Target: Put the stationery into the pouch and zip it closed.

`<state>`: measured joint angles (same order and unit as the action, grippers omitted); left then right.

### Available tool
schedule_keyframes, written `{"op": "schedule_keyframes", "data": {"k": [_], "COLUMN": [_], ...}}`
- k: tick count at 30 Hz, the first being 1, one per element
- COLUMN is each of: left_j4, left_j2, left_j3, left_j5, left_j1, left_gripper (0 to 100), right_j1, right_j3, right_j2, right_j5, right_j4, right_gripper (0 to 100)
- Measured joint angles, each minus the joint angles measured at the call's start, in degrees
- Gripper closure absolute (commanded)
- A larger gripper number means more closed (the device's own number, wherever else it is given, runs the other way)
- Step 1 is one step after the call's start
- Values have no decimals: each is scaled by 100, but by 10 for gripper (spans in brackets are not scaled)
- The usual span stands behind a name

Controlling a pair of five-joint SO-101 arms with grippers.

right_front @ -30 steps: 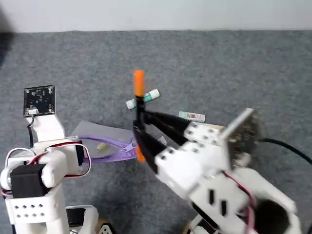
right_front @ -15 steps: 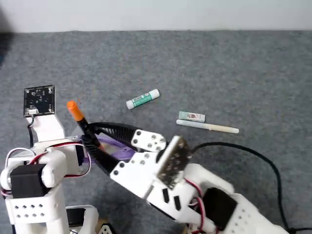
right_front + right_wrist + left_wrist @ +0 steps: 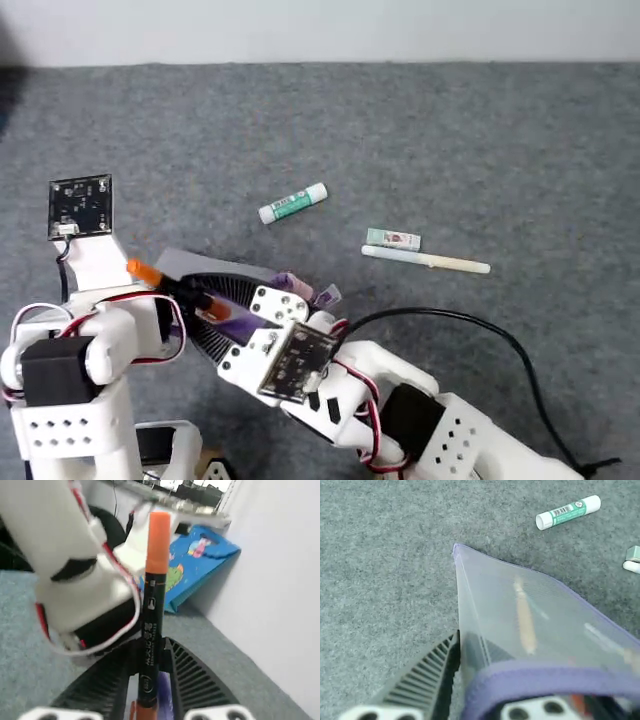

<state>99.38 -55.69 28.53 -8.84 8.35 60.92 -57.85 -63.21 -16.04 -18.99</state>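
Observation:
A translucent pouch (image 3: 232,292) with a purple zip edge (image 3: 540,675) lies at the front left, with my left gripper (image 3: 464,680) shut on its near edge. A pale pen-like item (image 3: 525,620) shows through the pouch wall. Over the pouch's mouth, my right gripper (image 3: 188,292) is shut on a black marker with an orange cap (image 3: 142,269); the cap points at the left arm (image 3: 90,350). In the right wrist view the marker (image 3: 151,615) stands between the black fingers (image 3: 112,680). On the grey mat lie a glue stick (image 3: 293,203), a small green-and-white eraser (image 3: 393,239) and a white pen (image 3: 425,260).
A small black circuit board (image 3: 80,206) sits on the left arm's white link. The right arm's body (image 3: 330,385) and its black cable (image 3: 500,345) cross the front of the mat. The glue stick (image 3: 567,512) lies beyond the pouch's far corner.
My right arm has swung left from the mat's middle to the pouch, carrying the marker. The marker has tipped from pointing away to lying sideways toward the left arm. The pouch lies as before.

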Motion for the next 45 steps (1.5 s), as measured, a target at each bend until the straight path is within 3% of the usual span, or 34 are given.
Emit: {"op": "schedule_keyframes", "data": {"k": [2,9,13,16,20,26,31,37,43,45], "left_j4": [0,0,0,0,0,0,0,0,0,0], "left_j2": [0,0,0,0,0,0,0,0,0,0], "left_j3": [0,0,0,0,0,0,0,0,0,0], "left_j5": [0,0,-18,-18,-18,-18,-18,-18,-18,-18], "left_j1": [-9,-9,0,0,0,9,9,9,9,9], "left_gripper": [986,986,986,986,986,986,986,986,986,986], "right_j1": [0,-9,-396,-905,-1916,-3429,-4255,-4747,-5204,-5284], "right_j3": [0,-9,-9,-9,44,923,1820,2242,2479,2585], "right_j2": [-9,-413,-695,-818,-782,132,1257,2699,3736,4000], "right_j5": [-18,-18,-18,-9,668,1776,1969,1037,-123,-369], "right_j4": [-211,-343,-343,-343,-721,-2435,-3613,-4659,-4738,-4756], "right_gripper": [791,884,906,935,993,991,991,976,769,757]}}
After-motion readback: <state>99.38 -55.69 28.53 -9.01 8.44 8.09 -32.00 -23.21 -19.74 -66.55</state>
